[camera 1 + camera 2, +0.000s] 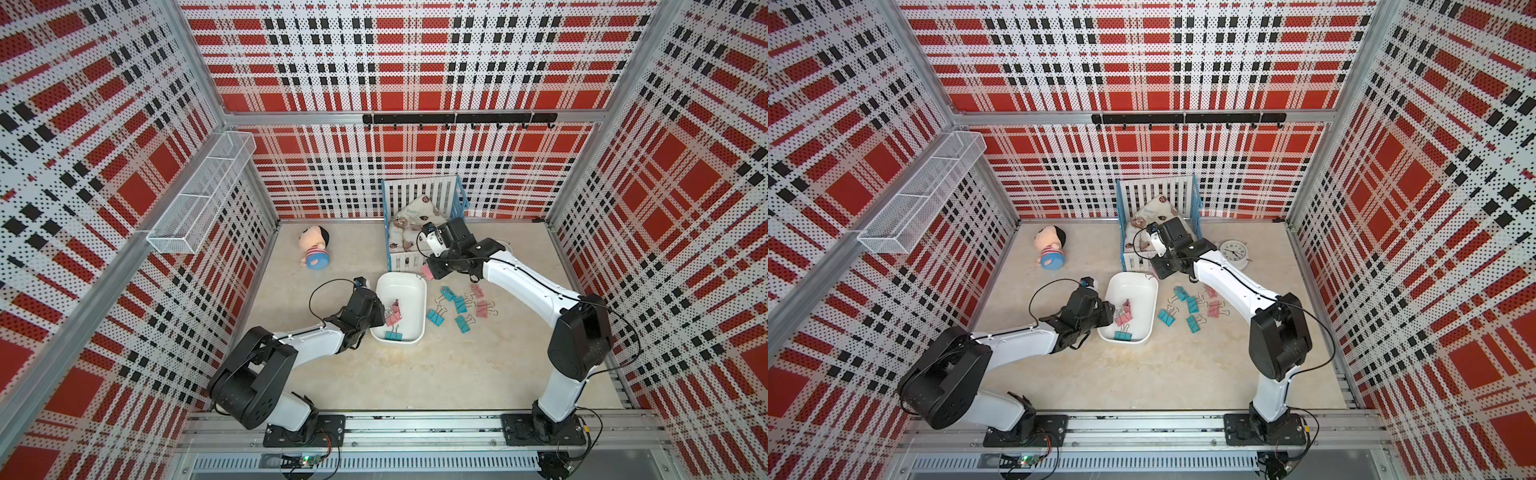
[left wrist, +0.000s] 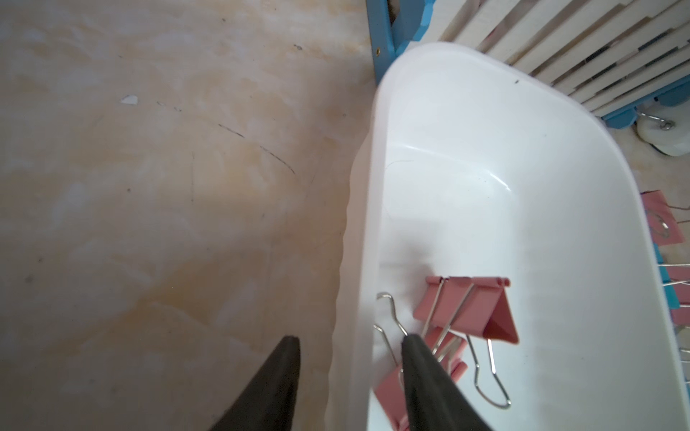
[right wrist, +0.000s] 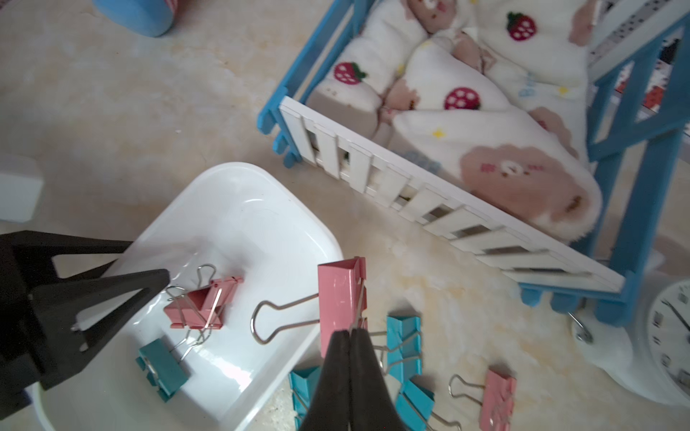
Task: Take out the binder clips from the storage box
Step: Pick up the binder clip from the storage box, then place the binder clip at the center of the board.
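Note:
The white storage box [image 1: 405,291] sits mid-table. Inside it lie two pink binder clips [image 1: 392,316] and a teal one [image 1: 392,336]. My left gripper [image 1: 380,311] straddles the box's left wall [image 2: 373,209], one finger outside and one inside beside a pink clip [image 2: 470,309], and is half open. Just off the box's far right corner, my right gripper [image 3: 350,332] is shut on the wire handle of a pink clip [image 3: 341,298], which also shows in a top view [image 1: 426,272]. Several teal and pink clips [image 1: 459,305] lie on the table right of the box.
A white-and-blue crib [image 1: 419,195] with a blanket stands close behind the box. A plush doll [image 1: 316,249] lies at the back left. A white clock [image 1: 1234,251] stands right of the crib. A wire-mesh basket [image 1: 203,195] hangs on the left wall.

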You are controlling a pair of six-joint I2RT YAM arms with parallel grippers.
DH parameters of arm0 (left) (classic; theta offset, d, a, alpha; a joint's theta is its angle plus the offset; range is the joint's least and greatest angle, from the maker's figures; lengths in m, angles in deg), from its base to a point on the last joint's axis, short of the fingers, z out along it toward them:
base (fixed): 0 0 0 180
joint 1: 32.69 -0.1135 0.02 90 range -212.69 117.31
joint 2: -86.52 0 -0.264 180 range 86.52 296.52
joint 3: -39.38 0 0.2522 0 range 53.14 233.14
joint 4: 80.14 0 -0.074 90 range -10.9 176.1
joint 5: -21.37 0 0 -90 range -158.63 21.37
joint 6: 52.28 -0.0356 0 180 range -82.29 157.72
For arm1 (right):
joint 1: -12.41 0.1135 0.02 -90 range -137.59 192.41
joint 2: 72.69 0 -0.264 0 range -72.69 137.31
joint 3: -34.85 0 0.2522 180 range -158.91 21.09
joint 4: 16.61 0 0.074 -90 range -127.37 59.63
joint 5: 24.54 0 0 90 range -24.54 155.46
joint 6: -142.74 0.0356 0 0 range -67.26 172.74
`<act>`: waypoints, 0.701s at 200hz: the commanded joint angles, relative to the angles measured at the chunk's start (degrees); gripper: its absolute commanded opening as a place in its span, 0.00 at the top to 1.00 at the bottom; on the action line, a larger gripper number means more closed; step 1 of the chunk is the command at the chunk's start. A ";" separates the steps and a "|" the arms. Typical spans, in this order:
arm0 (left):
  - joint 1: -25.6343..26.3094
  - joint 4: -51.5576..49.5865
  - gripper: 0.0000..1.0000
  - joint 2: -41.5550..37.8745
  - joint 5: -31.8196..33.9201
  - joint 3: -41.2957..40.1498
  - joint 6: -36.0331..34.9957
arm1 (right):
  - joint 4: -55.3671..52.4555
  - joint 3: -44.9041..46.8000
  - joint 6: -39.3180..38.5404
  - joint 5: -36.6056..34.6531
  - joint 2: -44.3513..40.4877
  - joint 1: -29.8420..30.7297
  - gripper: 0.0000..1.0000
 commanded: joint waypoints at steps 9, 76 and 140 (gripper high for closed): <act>0.39 -0.57 0.48 0.04 0.70 1.91 -1.37 | 2.02 5.55 1.76 -3.04 -5.90 -3.92 1.00; 0.36 -0.21 0.48 0.33 0.22 1.97 -1.36 | 2.65 16.06 4.07 -8.49 -12.54 -12.93 1.00; 0.39 -0.35 0.47 0.56 0.03 2.32 -1.47 | 3.31 20.74 6.34 -11.96 -11.82 -19.62 1.00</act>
